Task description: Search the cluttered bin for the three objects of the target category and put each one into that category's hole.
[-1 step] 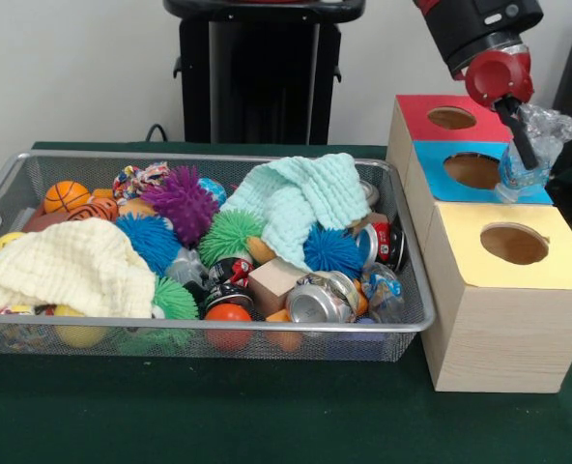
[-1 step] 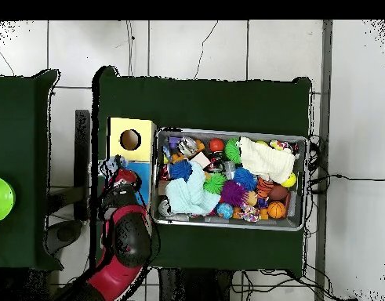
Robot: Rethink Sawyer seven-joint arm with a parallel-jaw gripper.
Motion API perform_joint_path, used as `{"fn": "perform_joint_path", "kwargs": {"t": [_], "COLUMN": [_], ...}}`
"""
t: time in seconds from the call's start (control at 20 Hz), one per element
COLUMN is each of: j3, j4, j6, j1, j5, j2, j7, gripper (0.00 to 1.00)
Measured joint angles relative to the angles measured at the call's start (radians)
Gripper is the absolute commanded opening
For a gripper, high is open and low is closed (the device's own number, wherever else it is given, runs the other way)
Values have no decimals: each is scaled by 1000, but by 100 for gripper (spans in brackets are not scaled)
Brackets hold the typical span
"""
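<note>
Bottle: a crumpled clear plastic bottle [image 1: 529,145] with a bluish lower part is hanging at the upper right of the front view, over the blue box's hole and just beside its right edge.
Gripper: the red and black gripper [image 1: 520,135] is coming down from the top right, its dark finger lying across the bottle; the jaws are holding the bottle.
Boxes: a red-topped box with a round hole [image 1: 448,117], a blue-topped box with a round hole [image 1: 471,170] and a yellow-topped wooden box with a round hole [image 1: 514,244] are standing in a row, just beside the right end of the bin.
Bin: a silver wire-mesh bin [image 1: 199,340] is sitting on the green table cloth [image 1: 218,416], filling the left and centre of the front view.
Contents: a pale mint cloth [image 1: 300,203], a cream cloth [image 1: 69,266], a purple spiky ball [image 1: 182,201], a crushed silver can [image 1: 317,302] and a small orange basketball [image 1: 66,196] are lying among other clutter.
Hard to make out: the overhead view is showing the arm [image 2: 126,243] covering the red box and most of the blue one; the bottle there is only a pale blur [image 2: 110,165].
</note>
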Motion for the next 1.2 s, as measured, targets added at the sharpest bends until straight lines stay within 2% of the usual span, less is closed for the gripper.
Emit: {"fn": "perform_joint_path", "kwargs": {"t": [0.65,1.2], "j3": [0,1], "j4": [21,133], "j6": [0,2], "j1": [82,80], "j5": [0,-1], "j2": [-12,-49], "j7": [0,0], "gripper": [0,0]}}
